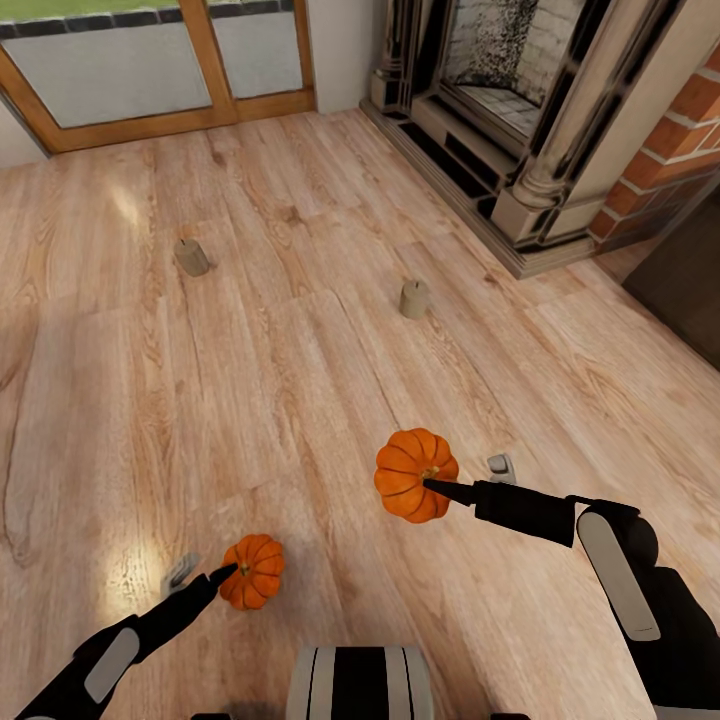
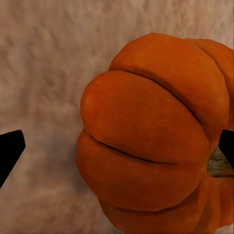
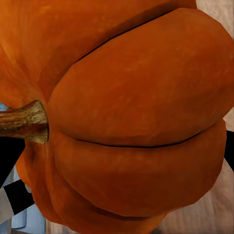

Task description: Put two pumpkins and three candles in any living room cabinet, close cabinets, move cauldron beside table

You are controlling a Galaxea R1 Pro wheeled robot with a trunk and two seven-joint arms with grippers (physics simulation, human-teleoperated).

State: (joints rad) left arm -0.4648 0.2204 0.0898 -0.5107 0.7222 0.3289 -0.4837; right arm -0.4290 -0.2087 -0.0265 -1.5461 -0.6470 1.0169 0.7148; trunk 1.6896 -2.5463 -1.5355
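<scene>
Two pumpkins are in my grip, one in each hand, above a pale wooden floor [image 1: 300, 400]. My left gripper [image 1: 228, 572] has its dark fingers at the smaller-looking pumpkin [image 1: 252, 570], low and toward my left side just ahead of my trunk; in the left wrist view that pumpkin [image 2: 151, 136] sits off to one side between my two black fingertips [image 2: 9, 148], its stem end close to the far finger, and it looks to me held, though the contact itself is at the edge of the picture. My right gripper [image 1: 440, 488] reaches inward from my right side and holds the other pumpkin [image 1: 415, 475], one dark finger lying across it near the stem; close up, that pumpkin [image 3: 126, 112] takes nearly the whole right wrist view, its brown stem [image 3: 24, 122] pointing sideways, so my jaws are closed about it. Farther ahead two candles stand upright on the floor, well apart: one candle [image 1: 191, 257] to the left, another candle [image 1: 414, 298] nearer the stone fireplace [image 1: 520, 130]. A glazed door with a wooden frame [image 1: 150, 70] stands beyond. At the right edge a dark brown front [image 1: 690, 290] shows beside red brick.
</scene>
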